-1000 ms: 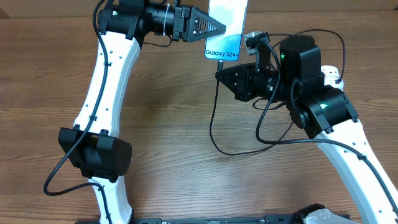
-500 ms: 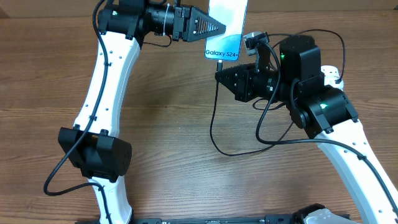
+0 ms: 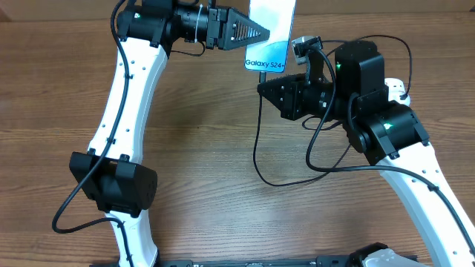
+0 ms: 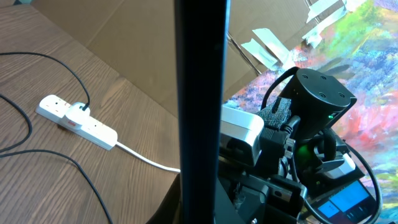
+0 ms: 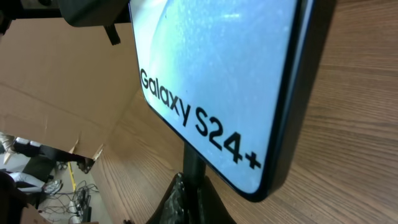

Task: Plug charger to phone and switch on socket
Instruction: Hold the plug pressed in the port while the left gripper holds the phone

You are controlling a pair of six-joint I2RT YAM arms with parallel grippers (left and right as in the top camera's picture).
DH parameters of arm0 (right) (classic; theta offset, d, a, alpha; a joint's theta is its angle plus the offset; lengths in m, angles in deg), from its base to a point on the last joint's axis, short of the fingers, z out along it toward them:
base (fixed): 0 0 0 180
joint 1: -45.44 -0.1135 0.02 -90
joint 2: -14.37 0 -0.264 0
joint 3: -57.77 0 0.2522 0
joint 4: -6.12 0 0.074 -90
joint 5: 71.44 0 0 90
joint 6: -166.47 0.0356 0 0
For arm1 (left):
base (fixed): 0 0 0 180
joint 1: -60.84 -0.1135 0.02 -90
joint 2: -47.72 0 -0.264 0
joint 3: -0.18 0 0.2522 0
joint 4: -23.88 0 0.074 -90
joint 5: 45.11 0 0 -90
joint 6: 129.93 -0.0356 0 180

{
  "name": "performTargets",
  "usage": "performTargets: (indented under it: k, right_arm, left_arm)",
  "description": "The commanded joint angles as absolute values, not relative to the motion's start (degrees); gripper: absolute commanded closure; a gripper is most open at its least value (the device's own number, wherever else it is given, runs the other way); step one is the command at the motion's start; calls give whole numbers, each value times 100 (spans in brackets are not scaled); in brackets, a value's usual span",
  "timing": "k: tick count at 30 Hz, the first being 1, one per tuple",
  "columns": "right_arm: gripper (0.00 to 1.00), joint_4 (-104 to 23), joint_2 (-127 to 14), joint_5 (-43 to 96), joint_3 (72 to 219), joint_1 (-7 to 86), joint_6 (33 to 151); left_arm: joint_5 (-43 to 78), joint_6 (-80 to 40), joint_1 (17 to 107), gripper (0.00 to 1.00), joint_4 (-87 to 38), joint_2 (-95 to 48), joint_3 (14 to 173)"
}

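Phone (image 3: 272, 26) at table's far edge, left gripper (image 3: 264, 34) pinching its side. Right gripper (image 5: 189, 202) clamped on charger (image 5: 194, 163) tip, which touches phone's "Galaxy S24+" end. Socket (image 4: 93, 129) lies well apart, black cable running into it.

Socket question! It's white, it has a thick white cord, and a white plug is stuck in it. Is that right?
Yes, that's right. The plug stuck in the socket is white, as the left wrist view shows. The socket is white, and its thick cord is white too.
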State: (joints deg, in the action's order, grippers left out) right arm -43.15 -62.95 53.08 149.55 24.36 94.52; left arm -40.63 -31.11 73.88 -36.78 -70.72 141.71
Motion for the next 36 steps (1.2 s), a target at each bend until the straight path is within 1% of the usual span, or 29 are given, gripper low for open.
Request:
performTargets:
  k: [1, 14, 36]
  right_arm:
    - [96, -4306, -6186, 5315, 15197, 2429, 9471]
    - [96, -4663, -6171, 5326, 15197, 2429, 9467]
    - [96, -4383, -6173, 5463, 15199, 2429, 9474]
  left_arm:
    - [-4196, -3222, 7395, 96, -3636, -7026, 14223]
    - [-4170, -3222, 7301, 96, -3630, -7026, 14223]
    - [-4485, -3220, 7288, 96, -3634, -7026, 14223]
